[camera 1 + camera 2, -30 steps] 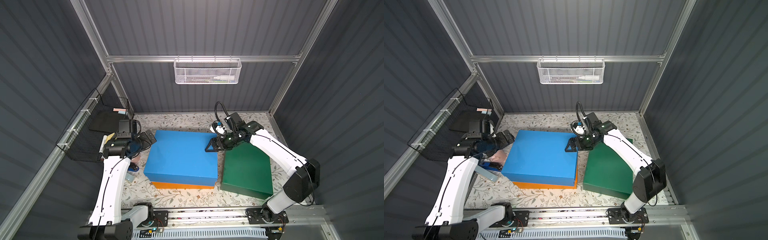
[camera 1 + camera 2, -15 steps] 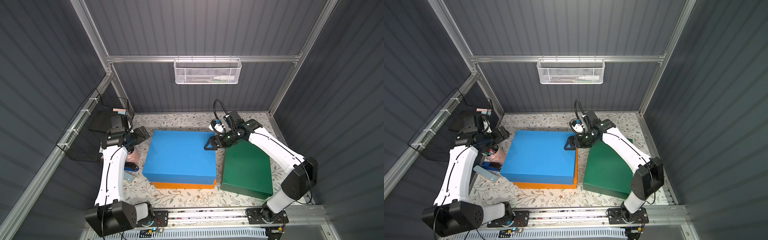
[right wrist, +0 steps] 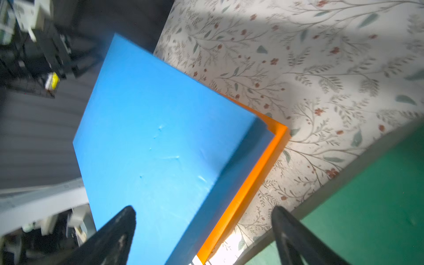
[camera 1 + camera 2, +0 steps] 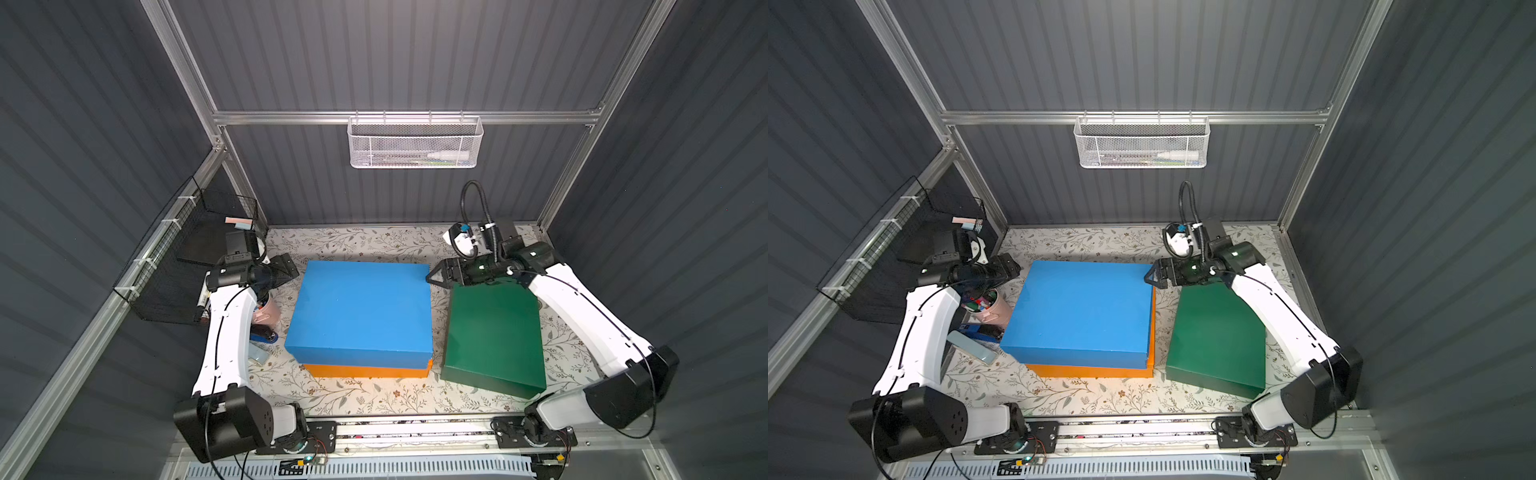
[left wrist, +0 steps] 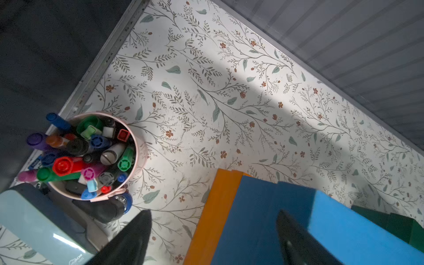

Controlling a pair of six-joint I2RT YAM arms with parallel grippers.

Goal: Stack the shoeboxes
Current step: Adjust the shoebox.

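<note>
Black wire basket (image 4: 166, 270) hangs on the left wall, out of the work. Next to it the left claw (image 5: 213, 213) hovers by the far left corner of the pile. Its jaws stand apart with nothing between them, one finger over the flowered tabletop (image 4: 353, 399) and the other over the corner of the blue box (image 4: 361, 307). Below that arm stand a pink cup (image 4: 998, 309) full of markers and a pale blue stapler (image 4: 973, 349), both just beside the pile and no part of the job.

In the middle, the blue box lies flat on the orange box (image 4: 365, 370). It sits a little off square, so a strip of orange shows along the near edge and, in a top view, down the right side. That first stacking looks done.

The right claw (image 3: 202, 208) hangs at the pile's far right corner, jaws apart and empty. One finger is over the blue lid and the other over the edge of the green box (image 4: 494, 332). I cannot tell whether it touches either one.

The green box rests on the tabletop to the right of the pile, turned slightly askew, with a narrow gap of tabletop between them. I judge the task about half done: the green box has yet to be lifted onto the blue lid. Neither claw has hold of it.
</note>
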